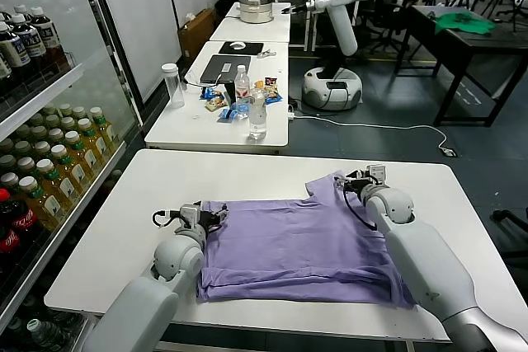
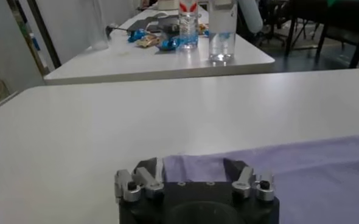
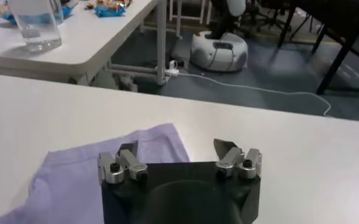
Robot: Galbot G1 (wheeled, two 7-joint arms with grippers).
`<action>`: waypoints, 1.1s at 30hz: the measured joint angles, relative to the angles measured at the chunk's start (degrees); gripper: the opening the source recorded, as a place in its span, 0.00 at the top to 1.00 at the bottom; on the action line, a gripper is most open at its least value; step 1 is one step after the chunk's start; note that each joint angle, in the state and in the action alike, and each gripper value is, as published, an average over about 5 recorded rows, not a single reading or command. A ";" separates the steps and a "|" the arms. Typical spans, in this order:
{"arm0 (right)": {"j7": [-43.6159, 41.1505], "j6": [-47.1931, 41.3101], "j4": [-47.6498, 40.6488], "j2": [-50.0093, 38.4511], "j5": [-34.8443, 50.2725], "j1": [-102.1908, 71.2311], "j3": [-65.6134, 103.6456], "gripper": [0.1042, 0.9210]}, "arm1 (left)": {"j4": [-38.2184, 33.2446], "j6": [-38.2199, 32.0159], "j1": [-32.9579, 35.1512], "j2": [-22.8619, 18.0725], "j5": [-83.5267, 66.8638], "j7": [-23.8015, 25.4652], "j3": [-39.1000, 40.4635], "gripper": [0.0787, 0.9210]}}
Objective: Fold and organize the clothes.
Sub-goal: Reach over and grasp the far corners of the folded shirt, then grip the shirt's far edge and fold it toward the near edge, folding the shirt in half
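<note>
The white counter (image 1: 148,195) fills the lower half of the head view, and the lavender T-shirt (image 1: 297,245) lies spread flat across its lower centre, one sleeve poking up toward the centre right.

The step in hand looks like taking hold of the far edge of the T-shirt at both upper corners, ready for a fold. To do it well, each end effector should probably come down onto the hem so that only the top layer goes between the fingers, both should close at much the same time, and the cloth should then be lifted evenly so the thin fabric does not drag or bunch.

The right end effector (image 1: 356,183) sits at centre right of the head view, at the raised sleeve. In its wrist view its fingers (image 3: 126,159) stand wide apart and hold nothing, with the sleeve tip lying just under one of them and bare counter beyond.

The left end effector (image 1: 206,213) sits at lower left of the head view, at the shirt's upper left corner. Its fingers (image 2: 148,175) are also spread apart and empty, the shirt's edge running between and just ahead of them.
</note>
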 measured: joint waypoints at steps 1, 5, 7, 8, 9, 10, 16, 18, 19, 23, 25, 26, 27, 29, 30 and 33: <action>-0.13 -0.01 -0.19 0.01 0.24 0.06 -0.17 0.37 | -0.02 0.00 0.08 -0.03 -0.01 -0.02 0.00 0.39; -0.69 0.05 -0.47 -0.08 1.05 0.12 -0.76 0.50 | -0.24 -0.02 0.48 -0.11 -0.17 0.00 -0.02 0.53; -0.93 0.06 -0.44 -0.17 1.40 0.09 -0.95 0.58 | -0.42 -0.10 0.73 -0.13 -0.35 0.09 -0.07 0.59; -1.02 0.07 -0.40 -0.22 1.58 0.06 -1.00 0.61 | -0.51 -0.18 0.86 -0.13 -0.45 0.16 -0.12 0.64; -1.09 0.06 -0.33 -0.27 1.75 0.01 -1.03 0.64 | -0.61 -0.28 1.00 -0.12 -0.57 0.25 -0.18 0.67; -1.13 0.06 -0.23 -0.33 1.92 -0.05 -1.02 0.68 | -0.71 -0.40 1.15 -0.09 -0.70 0.35 -0.24 0.70; -1.08 -0.07 1.21 -0.91 2.95 -0.86 -0.54 0.90 | -1.45 -1.61 2.12 0.45 -1.71 0.96 -0.81 0.89; -0.95 -0.15 2.10 -1.13 3.28 -1.30 -0.19 0.95 | -1.89 -2.33 2.55 0.69 -2.13 1.17 -1.08 0.94; -0.87 -0.18 2.68 -1.27 3.47 -1.59 0.06 0.97 | -2.18 -2.77 2.78 0.82 -2.37 1.27 -1.23 0.97; -0.45 -0.20 5.93 -2.21 4.26 -3.24 1.65 0.99 | -3.85 -4.76 3.83 1.39 -3.41 1.76 -1.95 0.99; -0.21 -0.20 8.20 -2.93 4.71 -4.44 2.71 0.99 | -5.01 -5.75 4.47 1.73 -3.94 2.07 -2.32 0.99; -0.10 -0.21 9.52 -3.36 4.97 -5.14 3.31 0.99 | -5.67 -6.20 4.81 1.91 -4.21 2.23 -2.50 0.99; 0.01 -0.21 10.91 -3.82 5.20 -5.88 3.95 0.99 | -6.36 -6.60 5.19 2.10 -4.47 2.40 -2.70 0.99; 0.21 -0.21 13.98 -4.88 5.62 -7.59 5.37 0.99 | -7.90 -7.27 6.03 2.52 -5.02 2.74 -3.13 0.99; 0.31 -0.21 15.59 -5.46 5.79 -8.54 6.14 0.99 | -8.70 -7.51 6.49 2.75 -5.29 2.92 -3.34 0.99; 0.51 -0.21 20.81 -7.41 6.07 -12.02 8.75 0.99 | -11.27 -7.95 8.12 3.48 -6.04 3.48 -3.97 0.99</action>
